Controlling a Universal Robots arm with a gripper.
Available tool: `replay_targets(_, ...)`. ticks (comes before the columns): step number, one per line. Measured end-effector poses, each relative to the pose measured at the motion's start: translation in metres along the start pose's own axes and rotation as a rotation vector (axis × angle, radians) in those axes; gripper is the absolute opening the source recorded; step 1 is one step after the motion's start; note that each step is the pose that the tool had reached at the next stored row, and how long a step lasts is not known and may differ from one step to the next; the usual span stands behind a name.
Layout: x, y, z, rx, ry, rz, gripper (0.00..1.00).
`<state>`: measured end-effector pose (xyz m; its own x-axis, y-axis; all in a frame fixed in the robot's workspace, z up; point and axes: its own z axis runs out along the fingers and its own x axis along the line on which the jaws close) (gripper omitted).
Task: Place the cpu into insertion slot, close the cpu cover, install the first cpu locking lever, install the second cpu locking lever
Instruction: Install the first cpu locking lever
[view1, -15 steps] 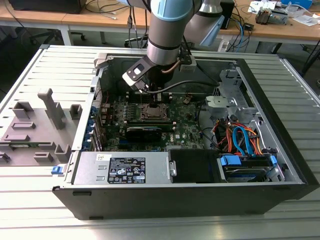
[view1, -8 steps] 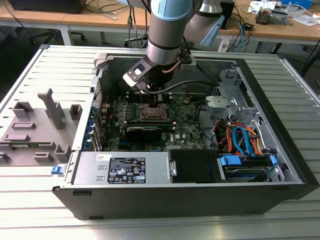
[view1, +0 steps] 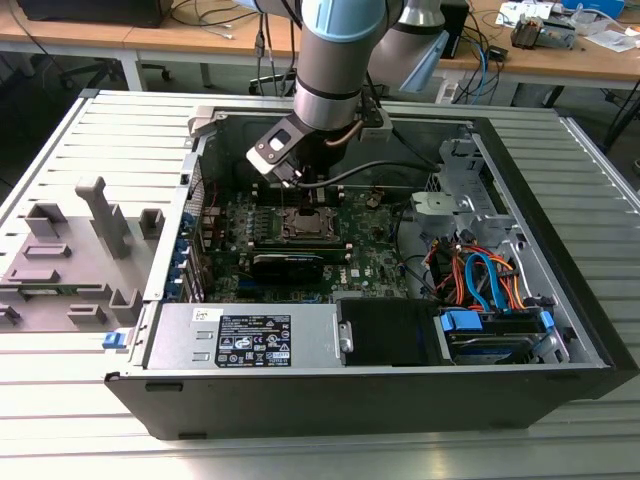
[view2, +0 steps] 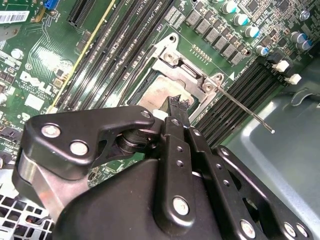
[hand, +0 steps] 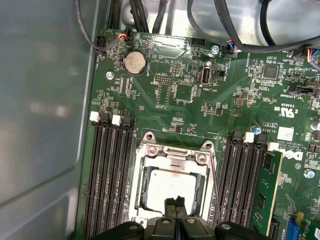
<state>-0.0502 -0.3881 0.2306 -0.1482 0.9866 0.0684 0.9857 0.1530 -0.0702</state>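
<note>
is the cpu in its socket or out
In: the cpu lies flat under the cover, its pale top showing through the cover's window in the first wrist view.

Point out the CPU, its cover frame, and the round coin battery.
Pale silver-grey square cpu (hand: 174, 183), first wrist view, middle of its metal top.
Silvery square metal cpu cover (hand: 175, 159), first wrist view, one frame bar.
Round silver coin battery (hand: 134, 62), first wrist view, its centre.

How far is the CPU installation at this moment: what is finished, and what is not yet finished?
Done: the cpu lies in its socket, and the cpu cover looks lowered over it. In hand: the gripper, shut, is right over the cpu. Left: one locking lever sticks out free, not latched; the other lever I cannot judge.
</note>
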Motion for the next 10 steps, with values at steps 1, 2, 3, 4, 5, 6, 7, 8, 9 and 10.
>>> replay_targets(1, 0.0000, 0.0000, 0.0000, 0.0002, -0.0002, -0.003, 0.11)
replay_targets(2, 0.0000, 0.0000, 0.0000, 0.0004, -0.0004, -0.006, 0.11)
replay_targets(3, 0.0000, 0.0000, 0.0000, 0.0007, -0.0007, -0.010, 0.11)
replay_targets(4, 0.0000, 0.0000, 0.0000, 0.0009, -0.0009, -0.012, 0.11)
replay_targets(5, 0.0000, 0.0000, 0.0000, 0.0011, -0.0012, -0.017, 0.11)
replay_targets(6, 0.0000, 0.0000, 0.0000, 0.0014, -0.0013, -0.020, 0.11)
replay_targets(7, 0.0000, 0.0000, 0.0000, 0.0015, -0.0016, -0.022, 0.11)
replay_targets(8, 0.0000, 0.0000, 0.0000, 0.0017, -0.0017, -0.024, 0.11)
replay_targets(9, 0.0000, 0.0000, 0.0000, 0.0018, -0.0019, -0.027, 0.11)
replay_targets(10, 0.0000, 0.0000, 0.0000, 0.0019, -0.0020, -0.028, 0.11)
